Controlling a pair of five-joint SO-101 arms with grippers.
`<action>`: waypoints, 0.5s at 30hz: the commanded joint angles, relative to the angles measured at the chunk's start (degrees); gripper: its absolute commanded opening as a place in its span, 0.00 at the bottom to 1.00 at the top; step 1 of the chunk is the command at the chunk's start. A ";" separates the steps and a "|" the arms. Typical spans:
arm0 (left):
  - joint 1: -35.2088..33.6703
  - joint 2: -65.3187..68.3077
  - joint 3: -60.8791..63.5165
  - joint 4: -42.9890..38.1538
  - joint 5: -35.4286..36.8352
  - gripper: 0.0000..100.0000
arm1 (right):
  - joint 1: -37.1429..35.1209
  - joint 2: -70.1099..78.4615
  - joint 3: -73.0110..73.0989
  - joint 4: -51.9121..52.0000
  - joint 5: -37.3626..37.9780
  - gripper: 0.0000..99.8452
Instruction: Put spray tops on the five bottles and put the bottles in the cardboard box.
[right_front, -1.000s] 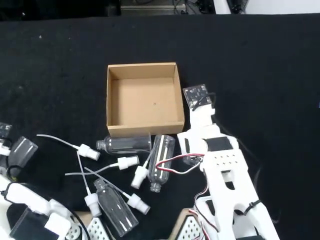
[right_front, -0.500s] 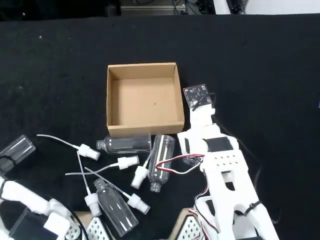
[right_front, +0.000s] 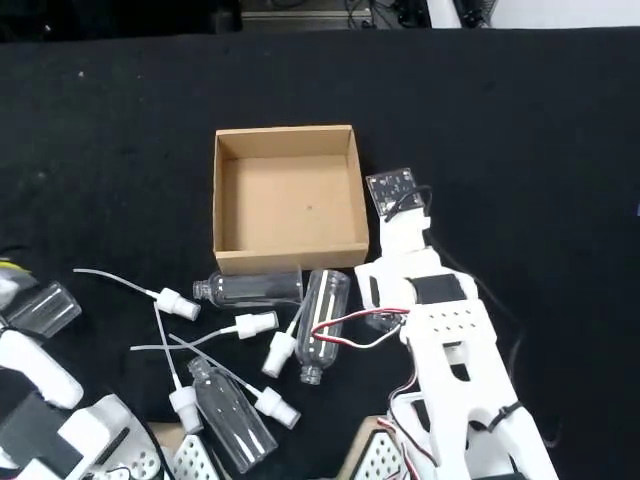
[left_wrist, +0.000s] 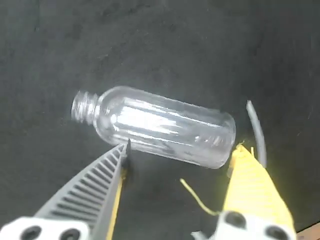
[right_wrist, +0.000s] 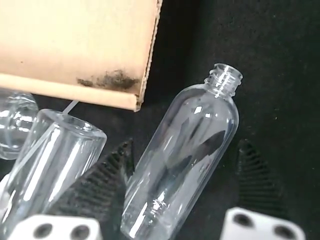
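An open cardboard box (right_front: 290, 195) sits mid-table. Two capless clear bottles (right_front: 250, 288) (right_front: 323, 325) lie in front of it, a third (right_front: 232, 415) lies nearer the front edge, and several white spray tops (right_front: 255, 325) with long tubes are scattered among them. At the left edge lies another capless bottle (right_front: 40, 308) (left_wrist: 155, 127). My left gripper (left_wrist: 180, 160) is open just short of it, one finger near each end. My right gripper (right_wrist: 182, 165) is open around a further capless bottle (right_wrist: 185, 150) beside the box corner (right_wrist: 142, 95).
The white right arm (right_front: 445, 340) stretches from the front edge to the box's right front corner. A neighbouring bottle (right_wrist: 55, 160) lies close against one black finger (right_wrist: 110, 170). Bare black cloth covers the table to the right and behind the box.
The left arm has swung about at the table's left edge, and the bottle there has shifted slightly. The right arm and the other things have not moved.
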 joint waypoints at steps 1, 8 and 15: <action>-0.40 -0.35 -2.51 0.09 9.32 0.29 | 1.23 -2.24 -0.40 -1.32 0.00 0.29; -0.31 0.00 -0.13 -0.18 19.96 0.29 | 1.23 -2.24 -0.40 -1.41 0.09 0.29; -0.04 0.09 10.07 -7.30 22.59 0.29 | 1.23 -2.24 -0.40 -1.32 0.09 0.29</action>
